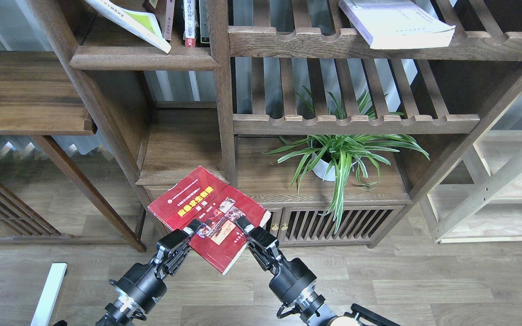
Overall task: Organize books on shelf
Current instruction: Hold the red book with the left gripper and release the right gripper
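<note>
1. Upper left of the frame: the shelf [143,58], a solid board with a rounded front edge, carries a green book [129,20] leaning over its edge, with a few upright spines just right of it. If another book is pushed in roughly, I judge the leaning one could slide off.
2. Lower centre-left: the left gripper [193,227] sits at the near left edge of the red book [206,213]. Whether its fingers pinch the cover or only touch it, I cannot tell.
3. Lower centre: the red book is tilted, held in the air in front of the low cabinet, well below the shelf.
4. Just right of that: the right gripper [242,225] is clamped on the book's near right edge, one finger showing on the cover. The hold is near two edges only, so the book may sag or twist out during the lift.
5. Centre right: the plant [340,154] is near; a wide swing could brush its leaves.
6. Upper right: a white book [394,22] lies flat on a slatted rack.
</note>
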Controlling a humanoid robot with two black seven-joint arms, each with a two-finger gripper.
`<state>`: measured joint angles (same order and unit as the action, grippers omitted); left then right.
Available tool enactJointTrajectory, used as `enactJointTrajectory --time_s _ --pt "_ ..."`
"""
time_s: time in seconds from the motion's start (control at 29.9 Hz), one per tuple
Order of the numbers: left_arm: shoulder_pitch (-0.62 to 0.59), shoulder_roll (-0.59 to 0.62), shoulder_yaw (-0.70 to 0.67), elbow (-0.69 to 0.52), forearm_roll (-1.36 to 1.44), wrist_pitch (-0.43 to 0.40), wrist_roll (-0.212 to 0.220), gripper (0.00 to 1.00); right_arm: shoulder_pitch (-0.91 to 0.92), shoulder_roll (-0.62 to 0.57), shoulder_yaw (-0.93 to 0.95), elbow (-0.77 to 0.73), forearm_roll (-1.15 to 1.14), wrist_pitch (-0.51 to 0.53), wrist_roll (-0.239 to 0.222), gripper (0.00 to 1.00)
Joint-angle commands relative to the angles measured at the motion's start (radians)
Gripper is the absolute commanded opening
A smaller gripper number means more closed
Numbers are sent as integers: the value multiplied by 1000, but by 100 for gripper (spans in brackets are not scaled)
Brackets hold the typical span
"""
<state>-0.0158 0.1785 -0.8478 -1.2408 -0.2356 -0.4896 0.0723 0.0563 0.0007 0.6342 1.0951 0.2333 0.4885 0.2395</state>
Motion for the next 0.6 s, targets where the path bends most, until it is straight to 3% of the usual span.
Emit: enactJointTrajectory --time_s 0.0,0.07,0.23,0.57 --pt "2 -7 -16 -2 -1 1 -2 3 -6 -1 7 -4 -6 0 1 25" --pt "3 -7 -22 -3 -1 1 -2 3 -10 -1 25 -11 -9 0 1 42" --pt "5 -14 -39 -3 1 1 -2 2 -20 -1 74 -27 -14 -62 1 63" --pt "17 -11 -60 -9 30 1 -2 1 -21 -1 131 -73 -19 -71 1 70"
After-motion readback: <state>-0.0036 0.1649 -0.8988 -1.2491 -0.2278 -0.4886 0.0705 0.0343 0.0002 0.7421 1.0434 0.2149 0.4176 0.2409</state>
